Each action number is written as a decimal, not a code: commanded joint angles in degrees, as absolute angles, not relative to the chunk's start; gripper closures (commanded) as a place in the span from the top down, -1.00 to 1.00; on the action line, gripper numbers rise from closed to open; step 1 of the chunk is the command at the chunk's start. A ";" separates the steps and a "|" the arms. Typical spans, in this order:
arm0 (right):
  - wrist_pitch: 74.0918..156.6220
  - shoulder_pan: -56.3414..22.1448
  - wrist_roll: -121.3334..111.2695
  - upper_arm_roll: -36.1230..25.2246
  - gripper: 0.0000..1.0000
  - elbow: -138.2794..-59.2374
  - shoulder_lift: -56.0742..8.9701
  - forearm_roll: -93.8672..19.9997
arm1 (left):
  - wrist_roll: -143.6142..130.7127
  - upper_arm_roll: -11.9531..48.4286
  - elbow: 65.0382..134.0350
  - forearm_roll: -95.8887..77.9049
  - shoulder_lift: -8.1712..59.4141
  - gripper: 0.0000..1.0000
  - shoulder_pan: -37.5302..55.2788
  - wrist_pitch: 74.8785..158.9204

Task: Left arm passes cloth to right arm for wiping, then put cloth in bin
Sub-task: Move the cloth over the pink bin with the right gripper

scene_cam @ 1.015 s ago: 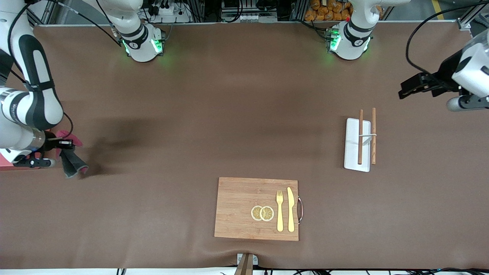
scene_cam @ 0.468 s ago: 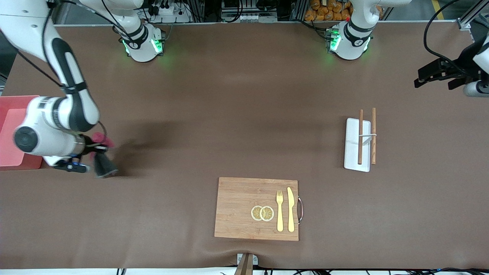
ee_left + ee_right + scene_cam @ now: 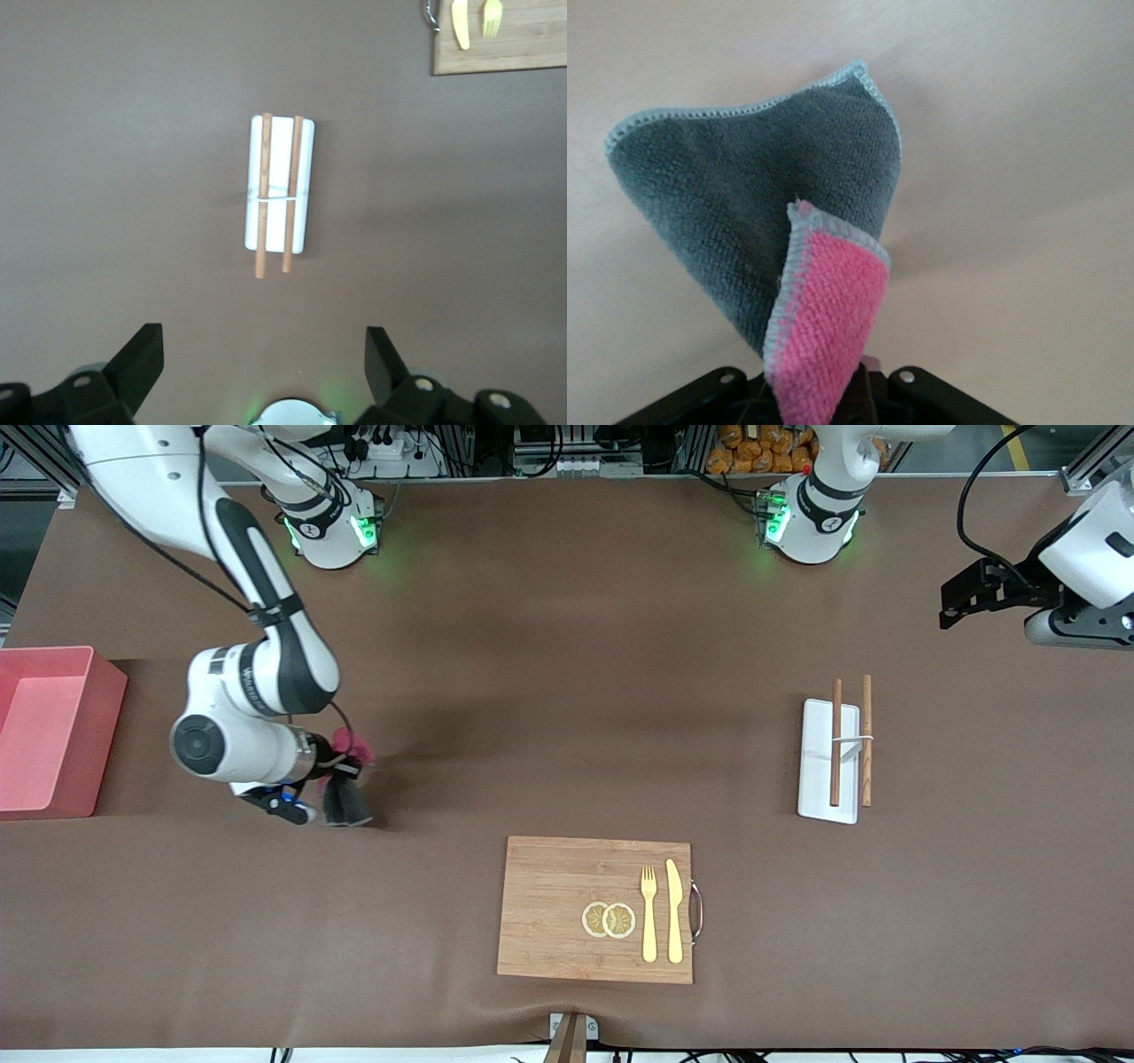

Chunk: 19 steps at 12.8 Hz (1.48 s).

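The right gripper (image 3: 332,766), pinching the cloth (image 3: 345,797), has swept from beside the bin (image 3: 53,731) toward the middle of the surface (image 3: 549,673) over the last second, dragging or carrying the rag along with it. In the earliest picture the cloth hung right at the bin's edge; half a second ago it was clear of the bin; now it is well apart from it, between the bin and the board (image 3: 595,910), and farther from the front camera than the board. This reads as a wiping stroke in progress, and the drop into the bin is still to come. The bin, half hidden earlier by the arm, now shows whole and holds nothing I can see.

The left gripper (image 3: 961,593) waits, raised over the left arm's end of the surface, jaws spread and holding nothing; it has shifted only a little. Its wrist view looks down on the tray (image 3: 279,184) with the two sticks (image 3: 263,195).

The cloth (image 3: 771,257) hangs from the pressed jaws in a loose cone: dark grey face outward, pink face folded forward, a pale stitched hem running round the edge. It looks soft and limp, its lower tip at or just above the surface; I cannot tell whether it touches.
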State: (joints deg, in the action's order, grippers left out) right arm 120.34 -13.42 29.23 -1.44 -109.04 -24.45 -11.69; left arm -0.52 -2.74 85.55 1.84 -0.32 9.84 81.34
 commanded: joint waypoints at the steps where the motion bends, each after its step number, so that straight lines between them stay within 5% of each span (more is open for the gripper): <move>1: 117.96 -12.75 29.01 -2.63 -1.00 -108.63 -22.07 -12.58 | 1.83 -2.64 86.22 4.13 -1.93 1.00 10.02 81.74; 11: 99.94 14.20 -25.15 -4.13 -1.00 -98.18 -16.61 4.03 | 5.02 0.17 86.48 3.96 -2.72 1.00 7.57 80.16; 15: 101.68 25.99 -46.01 -4.13 -1.00 -92.82 -18.27 10.54 | 3.60 4.48 86.57 3.96 -2.38 1.00 4.13 80.16; 19: 115.10 36.63 -64.39 -4.04 -1.00 -92.20 -23.10 10.46 | 3.60 4.48 86.57 3.96 -1.58 1.00 3.96 80.33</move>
State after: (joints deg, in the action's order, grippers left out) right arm 111.40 32.46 -58.28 -5.52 -94.56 -19.03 9.99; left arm 4.17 3.60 86.30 2.72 -1.40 4.52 80.62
